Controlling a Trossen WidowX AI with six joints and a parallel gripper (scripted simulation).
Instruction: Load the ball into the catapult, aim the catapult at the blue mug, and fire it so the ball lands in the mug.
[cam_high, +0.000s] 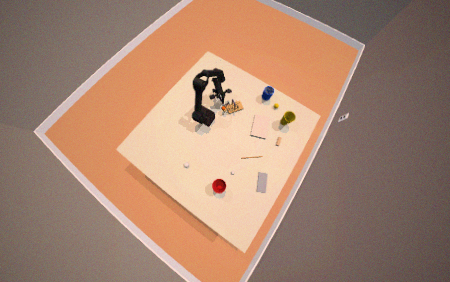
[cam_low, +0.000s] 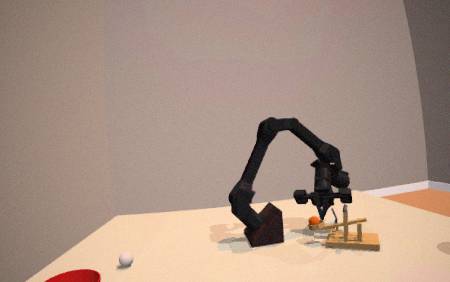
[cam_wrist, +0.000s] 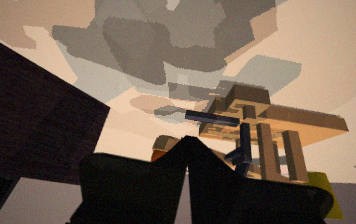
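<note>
The wooden catapult (cam_high: 235, 106) (cam_low: 352, 241) (cam_wrist: 310, 120) stands on the table near the arm's base. The orange ball (cam_high: 223, 108) (cam_low: 313, 220) (cam_wrist: 158, 156) sits in the cup at the low end of its throwing arm; the fingers partly hide it in the wrist view. My gripper (cam_low: 322, 218) (cam_wrist: 189, 141) is shut and empty. It points down, with its tips just above the throwing arm, beside the ball on the frame's side. Whether the tips touch the throwing arm cannot be told. The blue mug (cam_high: 268, 93) stands upright near the table's far edge, off the catapult's other end.
A yellow-green mug (cam_high: 287, 118) (cam_wrist: 326, 195) and a small yellow ball (cam_high: 276, 106) are near the blue mug. A notebook (cam_high: 260, 127), a pencil (cam_high: 251, 157) and a grey slab (cam_high: 262, 182) lie further off. A red mug (cam_high: 219, 186) (cam_low: 75, 276) and white ball (cam_high: 186, 165) (cam_low: 126, 259) are far from the catapult.
</note>
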